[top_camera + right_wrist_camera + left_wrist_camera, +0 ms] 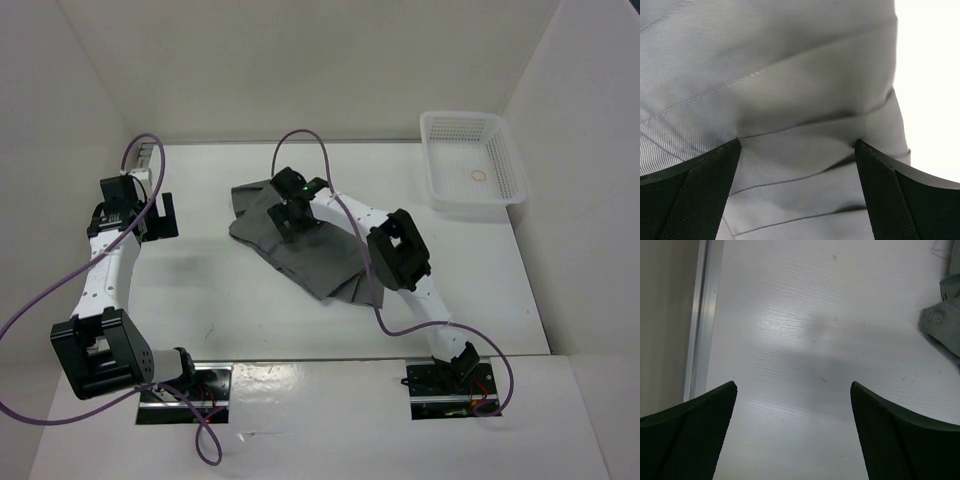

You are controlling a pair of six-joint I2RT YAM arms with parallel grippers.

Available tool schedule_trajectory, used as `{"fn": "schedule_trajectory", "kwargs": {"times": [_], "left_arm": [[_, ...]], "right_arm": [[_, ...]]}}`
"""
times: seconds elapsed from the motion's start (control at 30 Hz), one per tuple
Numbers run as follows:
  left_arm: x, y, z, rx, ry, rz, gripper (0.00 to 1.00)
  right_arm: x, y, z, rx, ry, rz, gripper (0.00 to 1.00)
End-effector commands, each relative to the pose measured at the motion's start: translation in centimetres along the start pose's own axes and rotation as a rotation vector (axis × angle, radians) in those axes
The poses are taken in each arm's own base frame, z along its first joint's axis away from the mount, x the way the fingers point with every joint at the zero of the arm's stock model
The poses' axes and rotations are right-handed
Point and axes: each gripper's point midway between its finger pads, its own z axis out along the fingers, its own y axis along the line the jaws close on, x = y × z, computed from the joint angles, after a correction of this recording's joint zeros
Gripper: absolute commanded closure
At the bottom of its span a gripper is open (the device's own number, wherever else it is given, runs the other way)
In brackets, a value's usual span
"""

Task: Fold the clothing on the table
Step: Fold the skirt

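With both open and empty, the right claw low over the pleated clothing at the middle of the bench and the left claw off beside it, a one-sided pinch may snag a single pleat and bunch the fabric.
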Motion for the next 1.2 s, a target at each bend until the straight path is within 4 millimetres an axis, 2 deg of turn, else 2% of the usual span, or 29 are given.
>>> {"fn": "schedule_trajectory", "kwargs": {"times": [0.0,0.03,0.07,0.1,0.2,0.23,0.27,0.33,0.47,0.53,0.57,0.63,0.67,0.83,0.87,0.97,1.17], "left_arm": [[-0.4,-0.2,0.3,0.014,-0.016,-0.018,0.0],[-0.3,-0.2,0.6,0.015,-0.007,-0.018,0.0],[-0.3,-0.4,0.6,0.025,-0.007,-0.018,0.0],[-0.3,-0.3,0.6,0.025,-0.008,-0.009,0.0],[-0.3,-0.7,0.6,0.045,-0.009,-0.009,0.0],[-0.3,-0.7,0.6,0.045,-0.009,-0.009,0.0],[-0.3,-0.7,0.6,0.045,-0.009,-0.009,0.0],[-0.7,-0.9,0.4,0.055,-0.019,-0.009,0.0],[-0.7,-1.0,0.4,0.064,-0.02,0.001,0.0],[-0.7,-1.2,0.4,0.075,-0.021,0.001,0.0],[-0.7,-1.4,0.4,0.086,-0.021,0.001,0.0],[-0.9,-1.5,0.1,0.097,-0.032,0.01,0.0],[-0.7,-1.5,0.1,0.098,-0.023,0.01,0.0],[-0.2,-2.8,0.1,0.174,-0.012,0.032,0.0],[-0.2,-2.9,0.1,0.185,-0.014,0.044,0.0],[0.0,-3.4,-0.1,0.215,-0.009,0.054,0.0],[1.1,-5.0,1.3,0.313,0.059,0.063,0.0]], "right_arm": [[6.6,0.1,1.2,-0.1,0.224,-0.36,0.01],[8.5,0.2,0.8,-0.152,0.271,-0.421,0.01],[8.3,0.3,-0.6,-0.195,0.253,-0.478,0.01],[9.5,0.0,-0.8,-0.233,0.266,-0.515,0.01],[10.1,0.6,-3.4,-0.367,0.244,-0.66,0.01],[11.5,0.5,-4.0,-0.408,0.293,-0.697,0.01],[11.4,0.6,-4.5,-0.428,0.284,-0.722,0.01],[13.5,0.7,-5.2,-0.52,0.337,-0.814,0.01],[14.1,0.5,-5.3,-0.568,0.328,-0.918,0.01],[13.4,0.6,-4.7,-0.555,0.306,-0.932,0.01],[12.1,0.8,-4.8,-0.544,0.267,-0.935,0.01],[11.5,1.2,-4.1,-0.538,0.265,-0.91,0.01],[10.0,1.5,-4.5,-0.536,0.221,-0.91,0.01],[7.8,2.7,-4.1,-0.55,0.152,-0.885,0.01],[6.9,2.8,-4.4,-0.545,0.125,-0.896,0.01],[5.8,3.3,-3.4,-0.538,0.1,-0.897,0.01],[2.4,3.3,-1.6,-0.461,0.021,-0.91,0.01]]}}
